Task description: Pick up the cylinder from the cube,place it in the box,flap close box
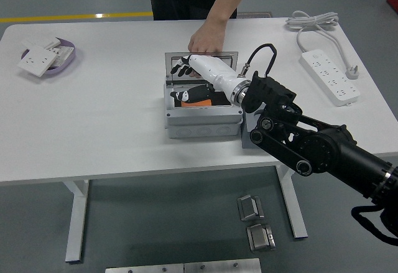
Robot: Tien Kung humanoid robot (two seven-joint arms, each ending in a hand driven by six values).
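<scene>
A grey box [202,119] stands mid-table with its clear lid [200,58] upright at the back. An orange and black object [200,102] lies inside it; whether it is the cylinder I cannot tell. My right hand [185,77], white with black fingers, hovers over the box's back left part, fingers spread near the lid and holding nothing. A person's hand [206,37] rests on the lid's top edge. A grey block [248,121] shows right of the box, mostly hidden by my arm.
A white power strip [329,75] and its coiled cable [312,20] lie at the right. A purple dish [48,56] with white plates sits far left. Metal parts [255,220] lie on the floor below the near edge.
</scene>
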